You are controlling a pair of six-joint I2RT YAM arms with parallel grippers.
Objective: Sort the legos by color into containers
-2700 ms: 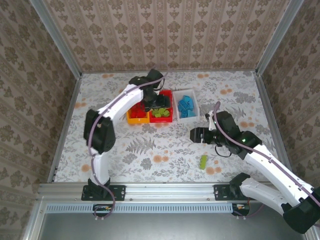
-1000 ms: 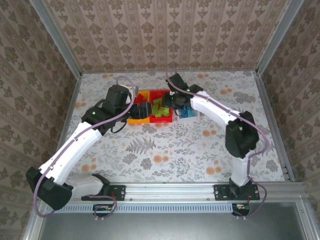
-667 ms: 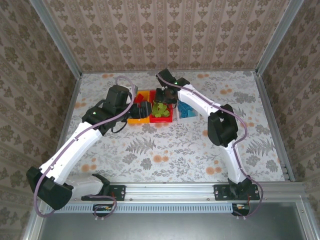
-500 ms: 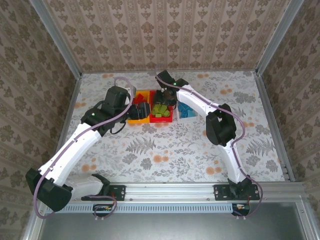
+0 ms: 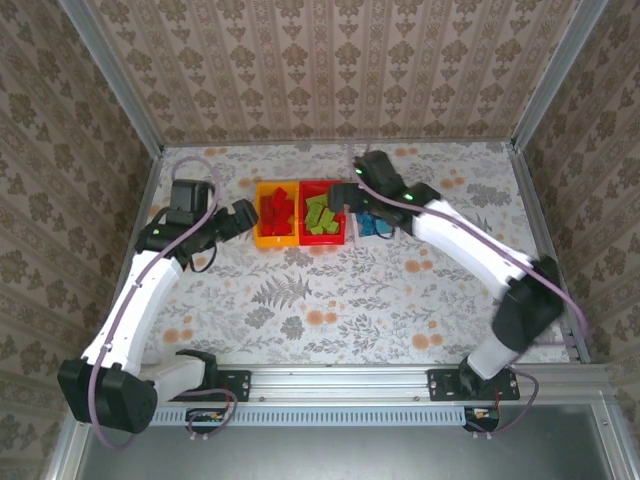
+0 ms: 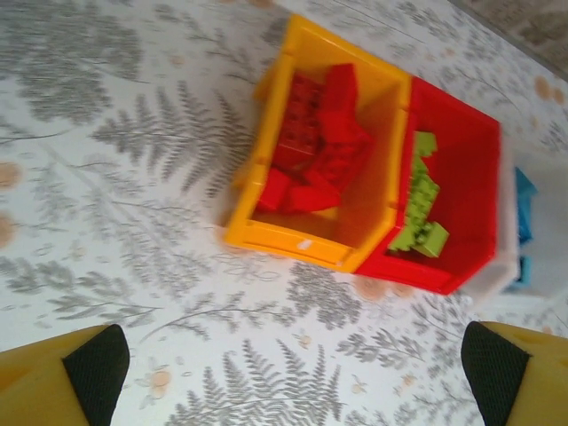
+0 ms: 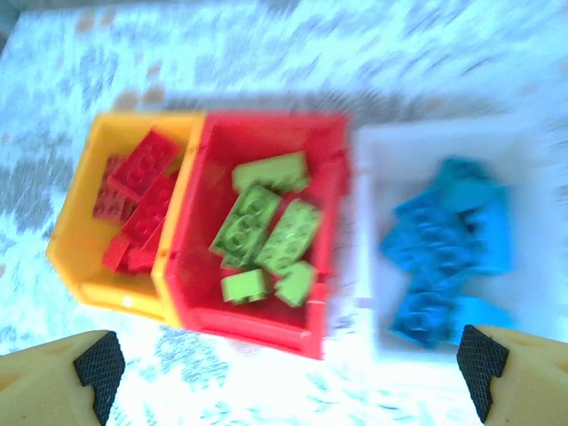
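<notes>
From above, the left gripper (image 5: 243,215) is hanging spread and empty, the yellow-orange bin (image 5: 275,243) just beyond its tips. The right gripper (image 5: 348,205), likewise released, is hiding part of the white bin (image 5: 388,232).

At the left wrist, ahead of the wide-apart fingers (image 6: 93,359), red legos (image 6: 319,151) are lying in the yellow-orange bin and green legos (image 6: 422,217) in the red bin (image 6: 466,169). The white bin is running off the edge.

At the right wrist everything is blurring; blue legos (image 7: 444,257) are sitting ahead of the right finger.

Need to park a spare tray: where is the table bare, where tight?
Widest bare patch: the table in front of the three bins, down to the near edge. Also bare: the far right corner beyond the right arm. Crowded: yellow bin, red bin and white bin stand side by side, left arm close beside the yellow, right arm above the white.
</notes>
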